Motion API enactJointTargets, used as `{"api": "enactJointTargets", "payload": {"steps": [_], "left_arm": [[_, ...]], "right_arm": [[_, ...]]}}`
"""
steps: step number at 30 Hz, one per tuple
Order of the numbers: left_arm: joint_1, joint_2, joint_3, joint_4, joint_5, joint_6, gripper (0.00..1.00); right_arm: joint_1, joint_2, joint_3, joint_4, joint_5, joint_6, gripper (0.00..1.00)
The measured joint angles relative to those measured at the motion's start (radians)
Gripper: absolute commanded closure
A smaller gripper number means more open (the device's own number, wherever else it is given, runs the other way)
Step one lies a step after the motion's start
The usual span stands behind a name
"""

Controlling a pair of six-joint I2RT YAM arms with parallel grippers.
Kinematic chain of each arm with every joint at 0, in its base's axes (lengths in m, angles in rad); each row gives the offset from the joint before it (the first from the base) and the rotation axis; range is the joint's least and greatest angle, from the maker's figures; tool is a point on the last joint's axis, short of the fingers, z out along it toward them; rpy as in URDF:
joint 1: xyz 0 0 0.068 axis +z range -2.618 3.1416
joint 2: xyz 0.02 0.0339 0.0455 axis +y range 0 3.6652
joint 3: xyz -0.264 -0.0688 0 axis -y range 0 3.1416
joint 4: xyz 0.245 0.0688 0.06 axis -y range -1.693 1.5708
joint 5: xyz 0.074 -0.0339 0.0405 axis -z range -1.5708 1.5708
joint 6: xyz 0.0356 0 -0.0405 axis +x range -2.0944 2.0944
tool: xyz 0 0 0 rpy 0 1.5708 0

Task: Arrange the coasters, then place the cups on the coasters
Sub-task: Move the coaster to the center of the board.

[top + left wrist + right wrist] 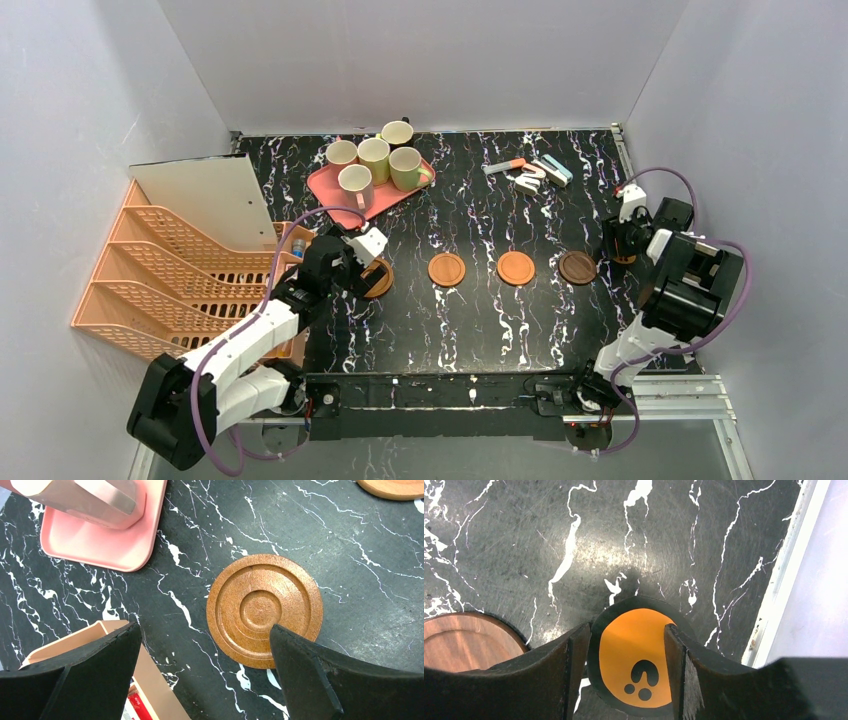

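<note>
White walls are closing in a black marbled table, and we are reading it from the left. An orange tiered rack is sitting against the left wall. Just right of it, toward the far side, the pink tray is carrying all five cups, packed tightly together.

Nearer to us, the left gripper is hovering with its jaws spread wide and holding nothing. A ringed coaster is lying flat on the marble below, and one finger is overlapping its near edge in the wrist view. To the right, two orange-brown coasters and a dark one are forming a row. Far beyond them, some small clutter is lying loose.

At the right end, the right gripper is standing partly open over an orange coaster with a black rim. The disc is spreading wider than the gap, so nothing is clamped between the fingers. We cannot tell whether they are touching it.

We are judging two risks. That disc is sitting near the table's right edge, so a scraping finger could be pushing it off. The crowded cups are leaving little room, so reaching for one could be knocking its neighbours.
</note>
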Motion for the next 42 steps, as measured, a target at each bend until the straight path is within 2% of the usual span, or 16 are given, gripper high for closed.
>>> {"api": "enactJointTargets", "payload": {"steps": [11,20,22,25,28,34,38,42], "left_arm": [[0.0,0.017,0.0,0.0,-0.002,0.0,0.02],[0.0,0.013,0.0,0.0,-0.002,0.0,0.02],[0.0,0.013,0.0,0.0,-0.002,0.0,0.02],[0.0,0.013,0.0,0.0,0.002,0.0,0.02],[0.0,0.032,0.008,-0.005,0.009,0.003,0.02],[-0.006,0.192,0.145,-0.022,-0.002,0.012,0.02],[-0.045,0.289,0.261,-0.021,-0.045,0.019,0.02],[-0.15,0.383,0.346,-0.008,-0.118,0.043,0.02]], "right_arm": [[-0.025,-0.067,-0.083,0.035,0.005,-0.025,0.32],[-0.028,-0.117,-0.089,-0.065,0.05,-0.034,0.3],[-0.029,-0.131,-0.097,-0.085,0.056,-0.036,0.26],[-0.029,-0.162,-0.114,-0.116,0.069,-0.044,0.11],[-0.029,-0.191,-0.119,-0.167,0.085,-0.05,0.02],[-0.026,-0.24,-0.049,-0.294,0.072,-0.01,0.01],[0.025,-0.283,0.073,-0.336,0.07,0.059,0.01],[0.205,-0.362,0.124,-0.337,0.106,0.138,0.01]]}}
